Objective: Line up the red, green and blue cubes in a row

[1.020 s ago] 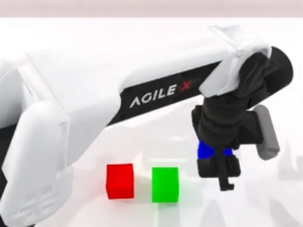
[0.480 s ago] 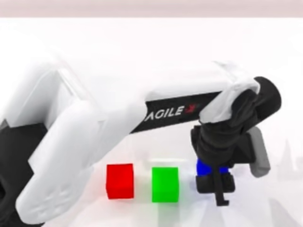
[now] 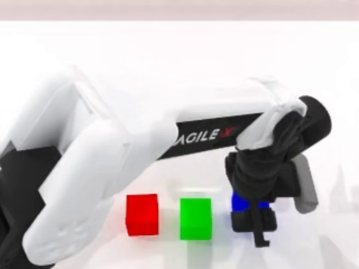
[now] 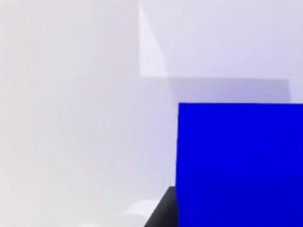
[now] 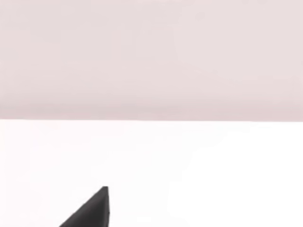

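The red cube (image 3: 142,214) and the green cube (image 3: 196,218) sit side by side on the white table near its front edge, with a small gap between them. My left gripper (image 3: 253,222) hangs just right of the green cube, shut on the blue cube (image 3: 241,201). The wrist hides most of that cube from above. In the left wrist view the blue cube (image 4: 241,165) fills the near corner, with one dark finger (image 4: 163,213) against its side. Whether the cube touches the table is hidden. My right gripper is out of the top view.
My left arm's white body (image 3: 106,162) spans the table from the left and overhangs the area behind the red and green cubes. The right wrist view shows only bare white table (image 5: 189,165), a pale back wall (image 5: 151,56) and a dark finger tip.
My left gripper has carried the blue cube toward the table's front and lower, bringing it level with the green cube's row. The red and green cubes have not moved.
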Robot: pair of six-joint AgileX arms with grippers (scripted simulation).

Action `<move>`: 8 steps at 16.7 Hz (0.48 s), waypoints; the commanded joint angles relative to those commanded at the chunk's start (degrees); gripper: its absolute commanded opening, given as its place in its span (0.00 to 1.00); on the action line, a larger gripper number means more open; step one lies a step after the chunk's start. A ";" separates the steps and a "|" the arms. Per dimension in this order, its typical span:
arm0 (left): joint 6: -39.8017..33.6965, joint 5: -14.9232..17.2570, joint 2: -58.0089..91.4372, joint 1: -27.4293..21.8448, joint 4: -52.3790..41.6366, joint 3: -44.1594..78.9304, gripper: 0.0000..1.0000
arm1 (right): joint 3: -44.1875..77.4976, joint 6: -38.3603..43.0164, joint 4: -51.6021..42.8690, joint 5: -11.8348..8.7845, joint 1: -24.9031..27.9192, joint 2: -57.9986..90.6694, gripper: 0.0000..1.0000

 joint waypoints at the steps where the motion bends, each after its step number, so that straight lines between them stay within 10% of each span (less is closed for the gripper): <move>1: 0.00 0.00 0.00 0.00 0.00 0.00 0.30 | 0.00 0.00 0.00 0.00 0.00 0.00 1.00; 8: 0.00 0.00 0.00 0.00 0.00 0.00 0.83 | 0.00 0.00 0.00 0.00 0.00 0.00 1.00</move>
